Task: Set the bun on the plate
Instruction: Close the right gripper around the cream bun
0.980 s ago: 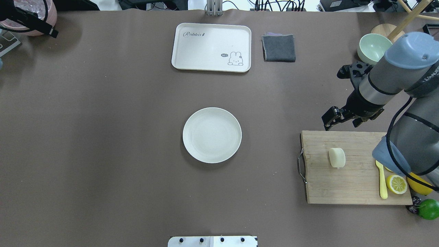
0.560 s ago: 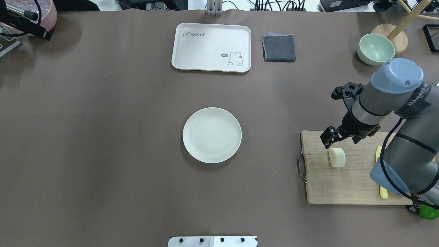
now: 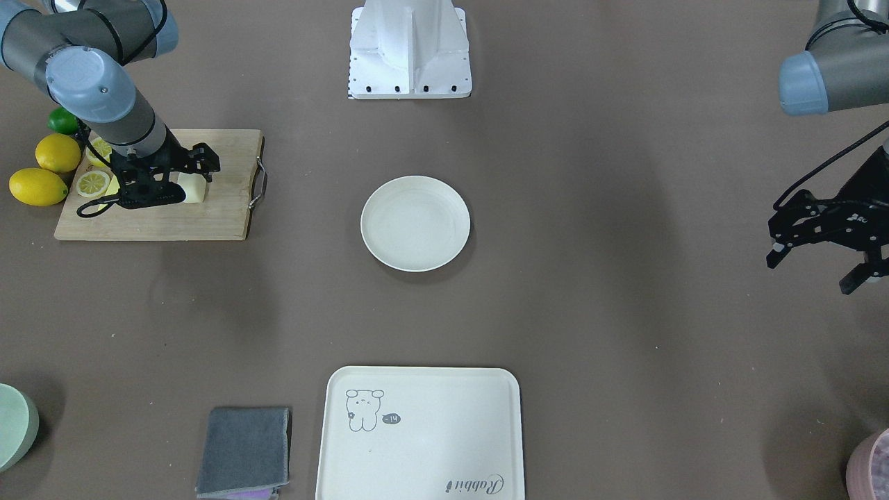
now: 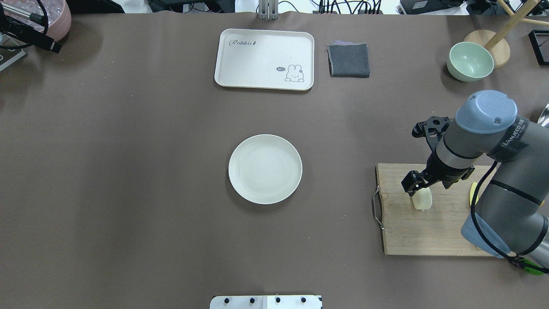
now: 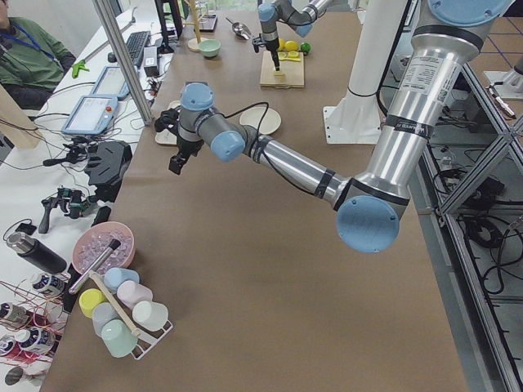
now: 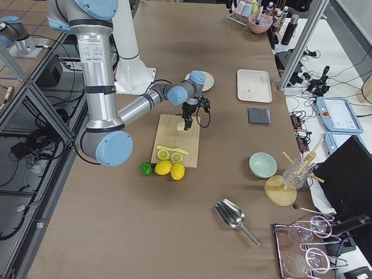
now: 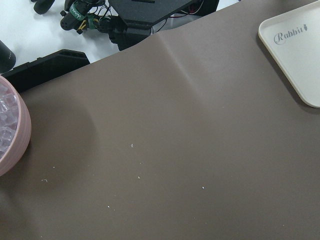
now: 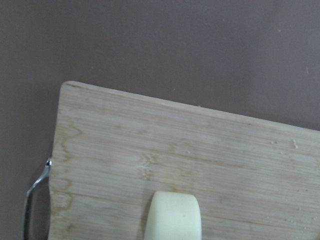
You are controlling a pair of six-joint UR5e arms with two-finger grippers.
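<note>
Overhead exterior view, noted from the floor: brown-covered table (image 4: pixel 128 171) fills the frame. Right arm (image 4: pixel 484 128) comes in from the right edge and bends down over the lower right. Left arm (image 3: pixel 826 69), in the front-facing view, sits at the upper right corner of that frame, well apart from everything else. Wooden cutting board (image 4: pixel 411 231) with a metal handle on its left end lies at the lower right of the overhead frame. Cream tray (image 4: pixel 264 59) with a rabbit drawing sits at upper centre. Plate (image 4: pixel 265 169) sits dead centre, bare, well apart from the board. Right gripper (image 4: pixel 425 188) hangs over the upper half of the board, right above the bun, jaws spread; I cannot tell whether a finger touches the bun. Left gripper (image 3: pixel 812 272), at the right edge of the front-facing frame, has its jaws spread too and holds nothing. Folded grey cloth (image 4: pixel 348 60) lies just right of the tray. Pale green bowl (image 4: pixel 470 61) stands at the upper right. Two whole lemons (image 3: pixel 57 153) lie off the board's left end in the front-facing view, with a lime (image 3: pixel 62 120) above them. Bun (image 4: pixel 422 201), pale cream, rests on the board, partly under the right gripper; the right wrist view shows it at the bottom centre of the frame, flat on the wood.
</note>
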